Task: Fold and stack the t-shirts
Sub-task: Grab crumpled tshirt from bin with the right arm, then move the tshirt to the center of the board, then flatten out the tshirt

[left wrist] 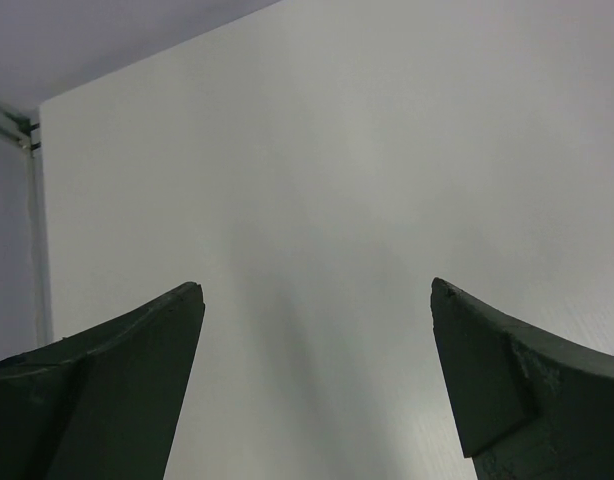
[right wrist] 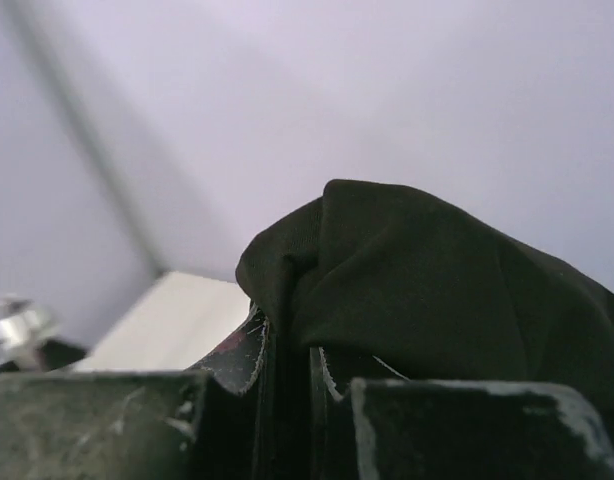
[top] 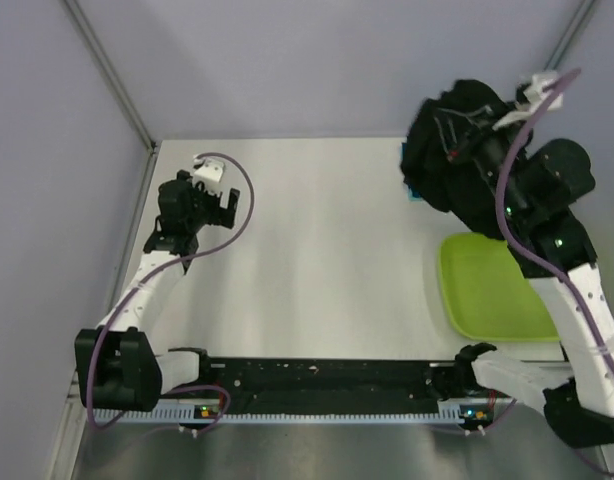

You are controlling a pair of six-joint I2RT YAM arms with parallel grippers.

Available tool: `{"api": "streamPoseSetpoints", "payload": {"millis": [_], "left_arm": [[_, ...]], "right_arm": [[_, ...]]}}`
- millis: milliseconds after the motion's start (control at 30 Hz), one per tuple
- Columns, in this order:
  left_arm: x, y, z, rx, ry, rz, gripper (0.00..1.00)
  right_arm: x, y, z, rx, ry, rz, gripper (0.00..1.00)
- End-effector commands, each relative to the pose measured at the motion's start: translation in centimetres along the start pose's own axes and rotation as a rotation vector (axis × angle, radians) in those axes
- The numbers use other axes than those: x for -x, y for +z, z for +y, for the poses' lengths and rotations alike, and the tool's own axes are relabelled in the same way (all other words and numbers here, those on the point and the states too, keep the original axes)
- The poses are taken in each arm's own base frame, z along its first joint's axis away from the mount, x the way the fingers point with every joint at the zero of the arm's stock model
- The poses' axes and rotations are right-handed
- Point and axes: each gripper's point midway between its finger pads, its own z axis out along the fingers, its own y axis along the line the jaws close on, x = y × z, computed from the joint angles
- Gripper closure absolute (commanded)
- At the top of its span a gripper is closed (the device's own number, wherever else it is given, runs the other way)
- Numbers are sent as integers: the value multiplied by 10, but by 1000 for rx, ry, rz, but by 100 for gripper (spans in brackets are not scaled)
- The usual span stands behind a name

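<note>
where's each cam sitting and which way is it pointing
Top external: above and behind the robot, looking down on table, tub and both arms.
Left wrist: on the left arm, facing across the table to the wall; open left pincer shows.
Right wrist: on the raised right arm, facing the wall; right pincer shut on the black tee.
Shared: top and right wrist both show that tee; top and left wrist, the table.

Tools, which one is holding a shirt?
The right tool, clamped on the black t-shirt; the left tool is open, holding nothing.
</note>
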Motion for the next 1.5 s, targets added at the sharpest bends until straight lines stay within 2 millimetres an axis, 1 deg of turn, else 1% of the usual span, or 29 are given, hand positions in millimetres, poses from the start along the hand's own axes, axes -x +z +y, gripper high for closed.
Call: {"api": "streamPoseSetpoints", "payload": {"millis": [0,33,67,100,167,233,300,333,467,500,533,567,600,633,667,700,733,767,800,867,933,1033,1133,1200,1233,1300,1367,1433,1467], "left_arm": [[14,-11,50,233,-13,-12,1],[14,-18,67,324,-47,-20,1],[17,-23,77,388,-60,-38,1],[15,-34,102,479,-87,-41,1],[15,-49,130,597,-131,-48,1],[15,-63,150,658,-171,-53,1],[18,-74,163,697,-186,-66,1],[18,-77,165,702,-182,-66,1],[14,-73,163,675,-160,-48,1],[11,-70,159,652,-159,-40,1],[10,-67,155,627,-158,-38,1],[9,-62,149,582,-150,-36,1],[6,-55,139,522,-139,-35,2],[4,-47,121,405,-112,-25,3],[1,-39,99,273,-67,-19,8],[-8,-34,77,150,-40,11,13],[-12,-32,52,15,-12,22,18],[-17,-33,25,-120,4,36,22],[-24,-36,7,-206,36,62,24],[-45,-47,-34,-376,134,155,28],[-82,-66,-78,-534,271,313,28],[-128,-95,-131,-745,417,454,27],[-166,-115,-156,-858,519,534,21],[-186,-130,-173,-941,585,574,7],[-194,-136,-180,-974,624,589,4],[-205,-141,-192,-1003,697,597,4],[-211,-135,-201,-983,744,580,3],[-218,-126,-201,-945,784,588,6],[-220,-120,-198,-916,801,593,11]], "right_arm": [[-9,21,163,642,-151,108,100],[-14,13,203,812,-134,133,100],[-11,1,231,968,-119,123,100],[-2,-9,251,1081,-61,111,100],[11,-13,269,1196,17,79,100],[4,0,272,1178,28,94,100],[-21,29,261,1088,13,136,100],[-44,44,252,1048,9,179,100],[-159,85,200,935,-2,408,100],[-188,97,182,877,-2,464,98],[-218,111,157,798,-4,522,90],[-243,124,131,692,-3,578,78],[-267,141,93,523,-1,633,66],[-287,151,56,370,4,695,58],[-314,156,17,208,8,768,51],[-326,157,-17,63,25,815,48],[-334,149,-40,-10,49,867,43],[-337,142,-44,-19,53,886,32],[-340,135,-43,-13,31,894,30],[-345,117,-38,-13,-34,912,29],[-354,96,-28,-9,-96,940,29],[-377,61,-1,57,-98,1005,29],[-411,33,13,77,-84,1084,29],[-439,13,14,77,-50,1162,29],[-450,5,14,71,-37,1195,30],[-468,-7,10,40,-32,1246,30],[-479,-18,8,27,-41,1276,30],[-484,-26,7,23,-43,1296,31],[-486,-29,5,16,-50,1302,38]]}}
